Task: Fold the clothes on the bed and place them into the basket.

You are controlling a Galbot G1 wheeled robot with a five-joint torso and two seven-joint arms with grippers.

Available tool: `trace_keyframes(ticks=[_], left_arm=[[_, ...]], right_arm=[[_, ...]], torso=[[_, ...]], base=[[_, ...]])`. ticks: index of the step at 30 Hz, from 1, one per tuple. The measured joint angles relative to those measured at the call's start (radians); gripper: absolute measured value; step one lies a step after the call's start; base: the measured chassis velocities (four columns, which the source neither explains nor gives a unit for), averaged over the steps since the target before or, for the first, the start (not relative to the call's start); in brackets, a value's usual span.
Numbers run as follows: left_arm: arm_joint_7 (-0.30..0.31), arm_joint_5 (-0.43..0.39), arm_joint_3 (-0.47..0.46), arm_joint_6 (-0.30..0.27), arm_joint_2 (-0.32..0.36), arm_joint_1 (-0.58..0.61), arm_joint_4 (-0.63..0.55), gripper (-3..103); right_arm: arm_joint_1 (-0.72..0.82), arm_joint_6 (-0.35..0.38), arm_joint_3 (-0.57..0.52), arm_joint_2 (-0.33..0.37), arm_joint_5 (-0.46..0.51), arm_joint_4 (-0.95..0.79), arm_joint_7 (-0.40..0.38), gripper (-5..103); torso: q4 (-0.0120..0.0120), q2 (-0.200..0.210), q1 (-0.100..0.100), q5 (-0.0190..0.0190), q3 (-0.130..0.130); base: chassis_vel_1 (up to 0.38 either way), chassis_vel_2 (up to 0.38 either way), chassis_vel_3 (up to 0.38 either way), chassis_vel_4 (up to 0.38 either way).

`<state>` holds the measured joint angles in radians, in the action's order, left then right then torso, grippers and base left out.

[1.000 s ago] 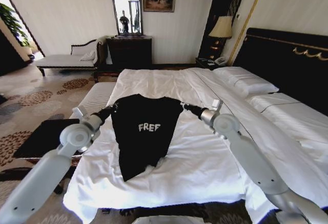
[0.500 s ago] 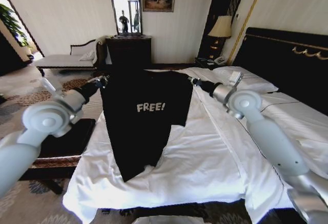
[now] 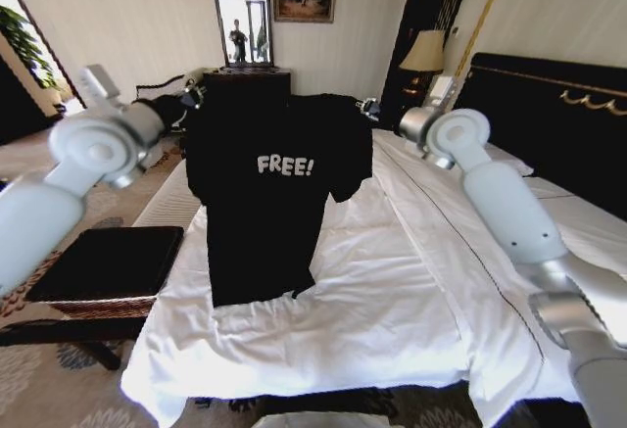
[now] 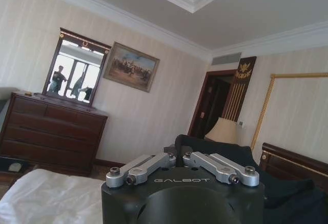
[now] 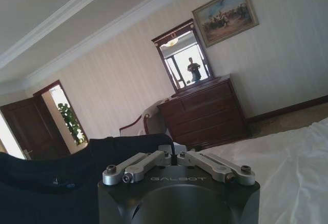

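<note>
Taking the bed [image 3: 392, 281] as the landmark and reading from its left: the basket [image 3: 103, 263] stands on a dark wooden bench just beside the bed's left edge, its flat black top bare, nothing set on it yet.

Next, above the bed's left side, the left gripper [image 3: 193, 92] has its fingers pressed together on the fabric of one shoulder of the black T-shirt [image 3: 274, 193]; the left wrist view shows the same pinch [image 4: 179, 155]. Over the bed's middle the shirt hangs spread flat with the "FREE!" lettering facing the robot. A second ago it was already held by both shoulders, lower over the duvet, with both arms down near the sheet; both arms have since risen and drawn apart, so the shirt is now stretched out at full length, with only its hem seeming to brush the duvet, though the folds there make that hard to judge.

Further right, above the bed toward the pillows, the right gripper [image 3: 369, 107] pinches the other shoulder, fingers closed on cloth [image 5: 173, 152].

I judge the shirt is opened out ready for folding, which has not begun.
</note>
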<state>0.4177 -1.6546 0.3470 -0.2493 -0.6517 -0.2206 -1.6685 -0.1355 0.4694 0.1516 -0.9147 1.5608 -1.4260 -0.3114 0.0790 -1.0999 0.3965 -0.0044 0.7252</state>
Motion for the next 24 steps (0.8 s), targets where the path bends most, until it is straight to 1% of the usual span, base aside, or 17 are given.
trace_keyframes(ticks=[2, 3, 6, 7, 9, 11, 12, 14, 15, 16, 17, 19, 20, 21, 22, 23, 24], left_arm=[[0.003, 0.016, 0.048, 0.008, -0.08, -0.054, 0.066, 0], [0.003, 0.016, 0.048, 0.008, -0.08, -0.054, 0.066, 0], [0.004, 0.034, 0.073, 0.014, -0.186, -0.098, 0.138, 0], [0.004, 0.034, 0.073, 0.014, -0.186, -0.098, 0.138, 0], [0.015, 0.032, 0.073, 0.02, -0.235, -0.105, 0.149, 0], [0.03, 0.026, 0.062, 0.025, -0.22, -0.08, 0.094, 0], [0.03, 0.026, 0.062, 0.025, -0.22, -0.08, 0.094, 0], [0.058, 0.016, 0.039, 0.03, -0.182, -0.043, 0.013, 0], [0.077, 0.003, 0.012, 0.032, -0.15, -0.012, -0.058, 0], [0.103, -0.02, -0.037, 0.035, -0.099, 0.034, -0.165, 0], [0.103, -0.02, -0.037, 0.035, -0.099, 0.034, -0.165, 0], [0.14, -0.055, -0.137, 0.042, -0.007, 0.12, -0.324, 0], [0.165, -0.094, -0.253, 0.047, 0.076, 0.226, -0.464, 0], [0.165, -0.094, -0.253, 0.047, 0.076, 0.226, -0.464, 0], [0.172, -0.11, -0.294, 0.048, 0.108, 0.27, -0.519, 0], [0.177, -0.137, -0.359, 0.053, 0.166, 0.347, -0.612, 0], [0.18, -0.168, -0.502, 0.063, 0.27, 0.489, -0.736, 0]], right_arm=[[-0.049, -0.019, 0.008, -0.023, -0.006, 0.063, 0.0, 0], [-0.049, -0.019, 0.008, -0.023, -0.006, 0.063, 0.0, 0], [-0.084, -0.03, 0.002, -0.023, 0.003, 0.105, -0.006, 0], [-0.084, -0.03, 0.002, -0.023, 0.003, 0.105, -0.006, 0], [-0.083, -0.031, -0.008, 0.001, 0.016, 0.098, -0.009, 0], [-0.042, -0.027, -0.036, 0.027, 0.035, 0.045, -0.014, 0], [-0.042, -0.027, -0.036, 0.027, 0.035, 0.045, -0.014, 0], [0.028, -0.018, -0.081, 0.055, 0.054, -0.031, -0.03, 0], [0.075, -0.012, -0.112, 0.073, 0.072, -0.09, -0.044, 0], [0.148, -0.002, -0.17, 0.106, 0.112, -0.2, -0.067, 0], [0.148, -0.002, -0.17, 0.106, 0.112, -0.2, -0.067, 0], [0.228, 0.005, -0.256, 0.163, 0.17, -0.347, -0.095, 0], [0.29, 0.009, -0.332, 0.22, 0.233, -0.479, -0.131, 0], [0.29, 0.009, -0.332, 0.22, 0.233, -0.479, -0.131, 0], [0.305, 0.01, -0.356, 0.241, 0.265, -0.528, -0.148, 0], [0.326, 0.01, -0.396, 0.283, 0.329, -0.616, -0.179, 0], [0.359, 0.005, -0.456, 0.349, 0.408, -0.73, -0.205, 0]], torso=[[-0.0004, 0.0, 0.0, -0.0001, 0.0], [-0.0004, 0.0, 0.0, -0.0001, 0.0], [-0.0002, 0.0, 0.0, 0.0001, 0.0], [-0.0002, 0.0, 0.0, 0.0001, 0.0], [0.0005, 0.0, -0.001, 0.0004, -0.001], [0.0007, 0.0, 0.0, 0.0006, -0.001], [0.0007, 0.0, 0.0, 0.0006, -0.001], [0.0005, 0.0, 0.0, 0.0006, 0.0], [0.0003, 0.0, 0.0, 0.0003, 0.0], [-0.0004, 0.0, 0.0, 0.0005, 0.0], [-0.0004, 0.0, 0.0, 0.0005, 0.0], [-0.0007, 0.0, 0.0, -0.0004, -0.001], [-0.0005, 0.0, -0.001, -0.0004, -0.001], [-0.0005, 0.0, -0.001, -0.0004, -0.001], [-0.0006, 0.0, -0.001, -0.0003, -0.001], [-0.0004, -0.001, -0.001, -0.0005, -0.001], [-0.0002, -0.001, -0.002, -0.0009, -0.001]], base=[[0.0, 0.0, 0.0, 0.0], [0.0, 0.0, 0.0, 0.0], [0.0, 0.0, 0.0, 0.0], [0.0, 0.0, 0.0, 0.0], [0.0, 0.0, 0.0, 0.0], [0.0, 0.0, 0.0, 0.0], [0.0, 0.0, 0.0, 0.0], [0.0, 0.0, 0.0, 0.0], [0.0, 0.0, 0.0, 0.0], [0.0, 0.0, 0.0, 0.0], [0.0, 0.0, 0.0, 0.0], [0.0, 0.0, 0.0, 0.0], [0.0, 0.0, 0.0, 0.0], [0.0, 0.0, 0.0, 0.0], [0.0, 0.0, 0.0, 0.0], [0.0, 0.0, 0.0, 0.0], [0.0, 0.0, 0.0, 0.0]])
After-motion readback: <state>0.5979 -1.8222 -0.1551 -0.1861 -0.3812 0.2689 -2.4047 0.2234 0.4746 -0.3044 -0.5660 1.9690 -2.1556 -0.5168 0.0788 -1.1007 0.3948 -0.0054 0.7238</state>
